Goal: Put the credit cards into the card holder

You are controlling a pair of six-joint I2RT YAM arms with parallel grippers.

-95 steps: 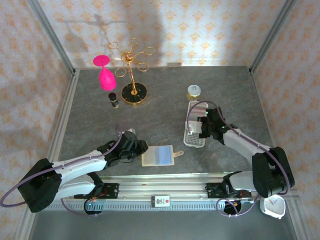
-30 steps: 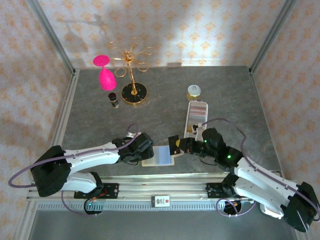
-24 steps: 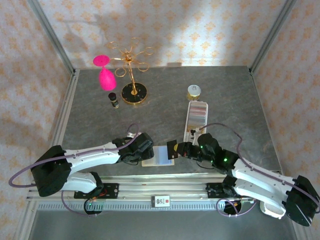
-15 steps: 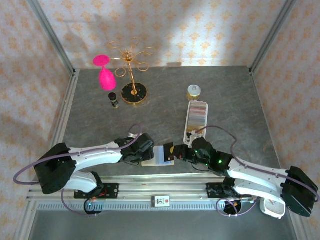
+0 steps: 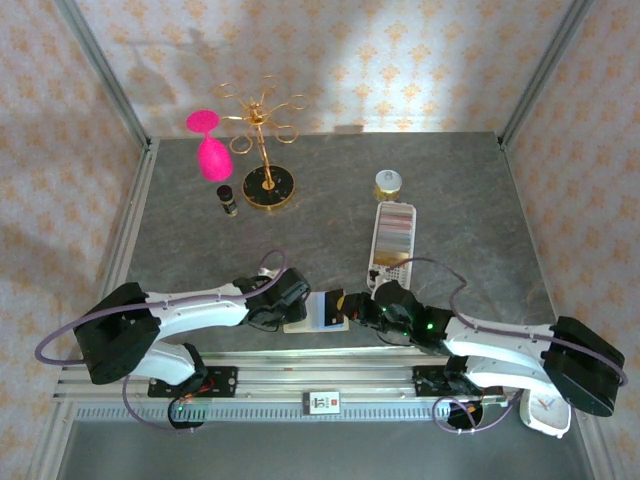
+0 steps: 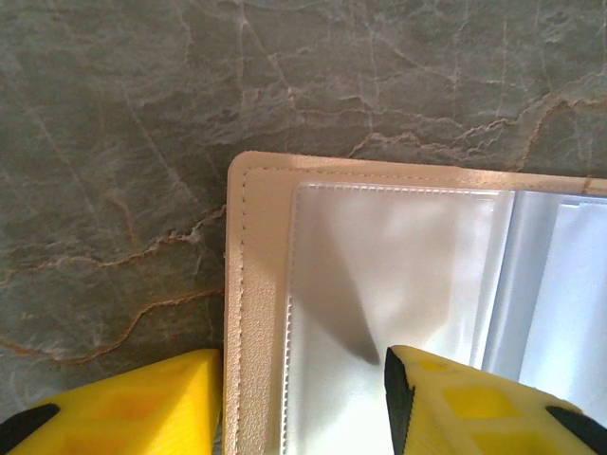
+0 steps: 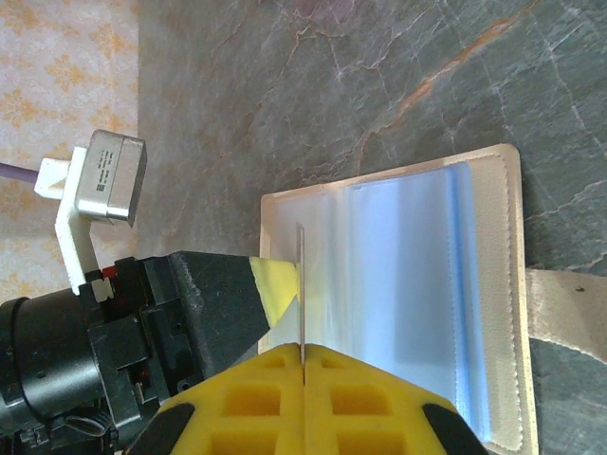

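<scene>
In the right wrist view, at the lower centre, the right gripper [image 7: 303, 355] is pinching a thin dark credit card [image 7: 302, 284] edge-on with its yellow fingers pressed together. It is hovering over the opened beige leather-like card holder [image 7: 408, 284] with clear sleeves.

At the bottom of the left wrist view, the left gripper [image 6: 303, 393] is standing spread across the holder's left border, with one finger over the grey table [image 6: 114, 142] and the other over the sleeve.

By my judgement, the card is needing a flatter tilt, its leading edge aiming at a sleeve mouth while the left fingers are pinning the cover.

Three seconds earlier the right gripper was working at the long white perforated tray [image 5: 392, 240], right of centre in the top view, and the holder was lying uncovered.
</scene>
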